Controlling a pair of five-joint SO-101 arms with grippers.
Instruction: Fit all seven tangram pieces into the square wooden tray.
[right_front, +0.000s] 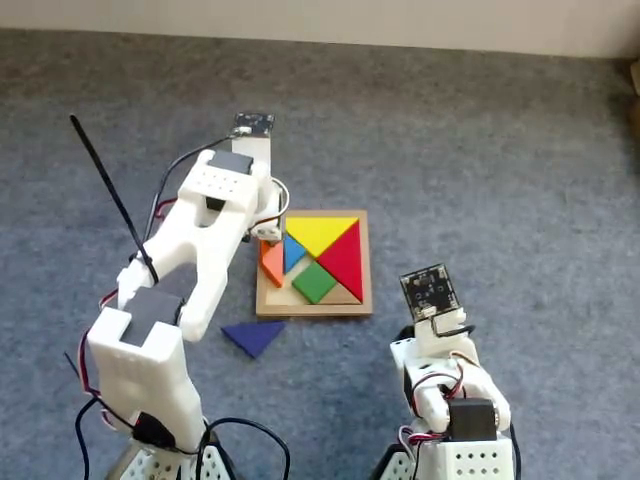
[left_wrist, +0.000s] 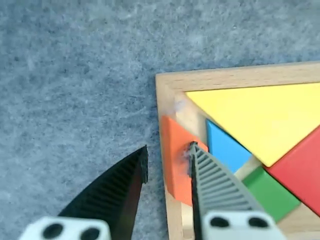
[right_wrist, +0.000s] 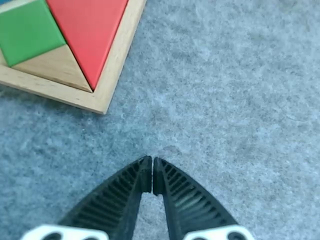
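The square wooden tray (right_front: 364, 270) holds a yellow triangle (right_front: 320, 233), a red triangle (right_front: 346, 262), a blue piece (right_front: 293, 252) and a green square (right_front: 314, 283). An orange piece (left_wrist: 175, 165) lies tilted across the tray's left rim (left_wrist: 225, 77). My left gripper (left_wrist: 167, 161) is open and straddles it: the grey finger (left_wrist: 210, 185) rests against its inner side, and the black finger (left_wrist: 125, 187) hangs outside the tray, apart from the piece. A dark blue triangle (right_front: 253, 336) lies on the carpet below the tray's left corner. My right gripper (right_wrist: 151, 167) is shut on nothing, above carpet near the tray's corner (right_wrist: 112, 65).
Grey carpet covers the whole work area. The left arm (right_front: 190, 270) stretches along the tray's left side, with cables beside it. The right arm (right_front: 450, 400) stands at the lower right. A pale wall edge runs along the far side.
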